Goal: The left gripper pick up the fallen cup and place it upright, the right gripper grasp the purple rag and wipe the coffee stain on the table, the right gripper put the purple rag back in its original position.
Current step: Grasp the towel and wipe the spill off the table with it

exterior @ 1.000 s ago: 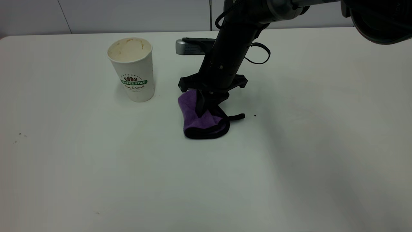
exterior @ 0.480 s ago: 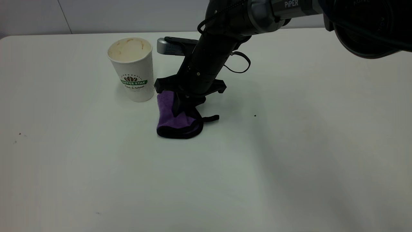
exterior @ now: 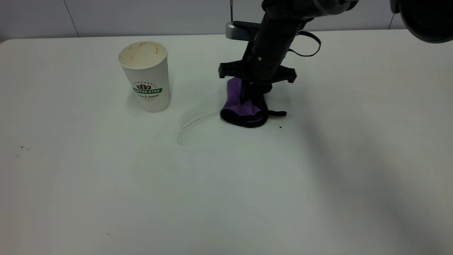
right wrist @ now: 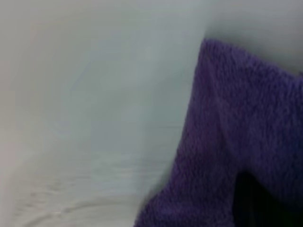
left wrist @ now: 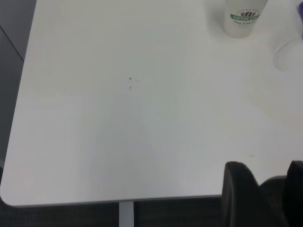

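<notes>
The white cup (exterior: 145, 76) with the green logo stands upright on the table (exterior: 106, 184) at the back left; it also shows in the left wrist view (left wrist: 242, 18). My right gripper (exterior: 253, 101) points down, shut on the purple rag (exterior: 244, 111), and presses it on the table to the right of the cup. In the right wrist view the rag (right wrist: 236, 142) fills the near side, with one dark finger (right wrist: 258, 201) in it. No dark coffee stain shows, only faint curved streaks (exterior: 189, 124). My left gripper (left wrist: 267, 187) hangs open and empty at the table's edge, far from the cup.
A tiny dark speck (exterior: 280, 127) lies just in front of the rag's black loop tab (exterior: 279, 113). More small specks (exterior: 22, 147) lie at the left. The right arm (exterior: 279, 35) reaches in from the back right.
My right gripper has dragged the rag away from the cup, to the right and toward the back, after first sliding left toward it. Faint arc-shaped streaks now show where the rag was.
</notes>
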